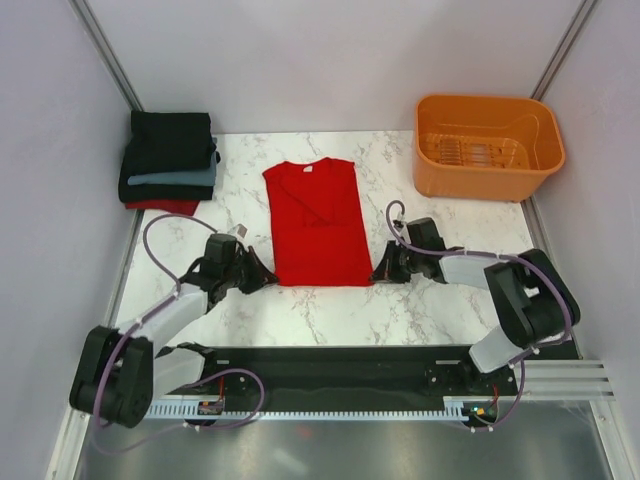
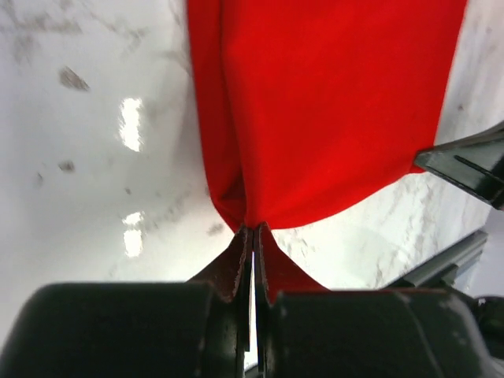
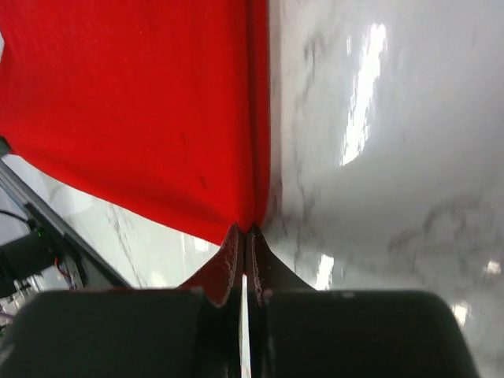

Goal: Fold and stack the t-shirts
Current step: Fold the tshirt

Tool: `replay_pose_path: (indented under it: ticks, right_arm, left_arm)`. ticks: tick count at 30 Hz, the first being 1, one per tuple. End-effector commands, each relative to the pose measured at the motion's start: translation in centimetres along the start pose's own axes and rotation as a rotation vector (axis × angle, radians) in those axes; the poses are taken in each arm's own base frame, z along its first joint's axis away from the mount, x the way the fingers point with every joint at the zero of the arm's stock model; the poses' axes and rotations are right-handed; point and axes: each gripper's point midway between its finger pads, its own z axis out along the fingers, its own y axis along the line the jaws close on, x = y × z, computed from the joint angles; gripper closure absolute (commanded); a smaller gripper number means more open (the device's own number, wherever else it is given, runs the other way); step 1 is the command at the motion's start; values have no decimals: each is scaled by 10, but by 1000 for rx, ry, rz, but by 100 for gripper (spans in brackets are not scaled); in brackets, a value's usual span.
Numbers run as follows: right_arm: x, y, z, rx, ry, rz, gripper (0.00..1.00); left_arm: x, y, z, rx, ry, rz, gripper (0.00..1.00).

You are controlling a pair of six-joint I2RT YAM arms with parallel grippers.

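A bright red t-shirt (image 1: 316, 222) lies flat on the marble table, its sides folded in to a long rectangle, collar at the far end. My left gripper (image 1: 268, 276) is shut on its near left corner (image 2: 236, 206). My right gripper (image 1: 377, 273) is shut on its near right corner (image 3: 250, 213). Both jaw pairs pinch the hem with the tips pressed together. A stack of folded shirts (image 1: 169, 160), black on top, slate-blue in the middle and red at the bottom, sits at the far left.
An orange plastic basket (image 1: 487, 146) stands at the far right. Grey walls close in the table on three sides. A black strip and metal rail (image 1: 330, 385) run along the near edge by the arm bases.
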Motion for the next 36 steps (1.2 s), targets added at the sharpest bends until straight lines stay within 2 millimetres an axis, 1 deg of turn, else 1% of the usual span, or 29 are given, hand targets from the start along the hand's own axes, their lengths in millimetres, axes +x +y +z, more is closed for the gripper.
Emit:
replay_pose_path:
  ticks: [1, 2, 3, 4, 5, 6, 7, 8, 9, 10, 11, 12, 13, 14, 16, 17, 18, 19, 20, 22, 23, 24, 26, 28, 29, 30, 34, 35, 36]
  right_arm:
    - [36, -13, -26, 107, 72, 52, 100]
    - [31, -4, -37, 100, 32, 34, 100]
    - [40, -6, -43, 117, 49, 46, 100]
    - [42, -2, -49, 116, 42, 47, 100]
    - [43, 8, -58, 96, 19, 38, 100]
    - [45, 10, -64, 97, 11, 44, 100]
    - [53, 11, -69, 108, 24, 56, 100]
    - [55, 18, -76, 94, 1, 71, 100]
    - [65, 26, -78, 85, 15, 60, 100]
    - [70, 24, -82, 117, 9, 64, 100]
    - [80, 38, -86, 92, 6, 58, 100]
    - [84, 41, -89, 100, -6, 59, 100]
    - [88, 37, -93, 137, -19, 72, 100]
    - [96, 43, -100, 128, -27, 83, 100]
    - [97, 46, -107, 126, -57, 102, 100]
    - [97, 55, -115, 96, -77, 95, 100]
    - [99, 55, -121, 106, -75, 113, 100]
    - [98, 58, -126, 101, -88, 112, 100]
    - [90, 69, -136, 75, -121, 102, 100]
    - [88, 72, -146, 87, -127, 83, 100]
    - [79, 80, -152, 85, -154, 64, 100]
    - [79, 78, -155, 110, -147, 55, 100]
    - [70, 84, -159, 130, -152, 17, 100]
    - [63, 84, -161, 163, -158, -16, 100]
    - [57, 90, -163, 167, -161, -27, 100]
    - [51, 88, -164, 199, -180, -36, 100]
    - [30, 94, -165, 259, -212, -82, 100]
    - [21, 98, -164, 276, -214, -98, 100]
    - [17, 98, -163, 289, -214, -105, 100]
  left_arm:
    - [21, -4, -23, 6, 36, -29, 98]
    - [29, -3, -29, -3, 57, -41, 98]
    - [29, -12, -40, 35, 32, -48, 98]
    - [30, -15, -45, 49, 28, -54, 98]
    - [39, -16, -52, 53, 46, -65, 98]
    - [40, -20, -58, 62, 41, -85, 98]
    - [38, -29, -68, 103, 9, -77, 98]
    - [44, -30, -73, 106, 25, -85, 98]
    - [45, -36, -78, 127, 22, -101, 98]
    - [45, -43, -87, 157, 4, -93, 98]
    - [48, -46, -91, 165, 11, -92, 98]
    - [52, -47, -98, 160, 24, -101, 98]
    - [53, -49, -104, 169, 19, -96, 98]
    - [58, -49, -110, 153, 34, -101, 98]
    - [61, -51, -118, 163, 33, -94, 98]
    - [62, -52, -123, 173, 29, -91, 98]
    - [64, -52, -127, 167, 36, -92, 98]
    - [66, -53, -130, 172, 40, -88, 98]
    - [66, -54, -133, 173, 42, -81, 98]
    - [63, -58, -141, 173, 33, -66, 98]
    - [61, -60, -143, 173, 26, -54, 98]
    - [56, -63, -147, 175, 12, -27, 98]
    - [51, -64, -149, 162, 0, -10, 98]
    - [44, -67, -149, 144, -11, 14, 98]
    - [41, -67, -149, 136, -21, 22, 98]
    - [36, -72, -152, 141, -33, 30, 98]
    - [20, -76, -150, 99, -59, 40, 98]
    - [16, -76, -150, 86, -69, 49, 98]
    - [10, -81, -152, 89, -83, 56, 98]
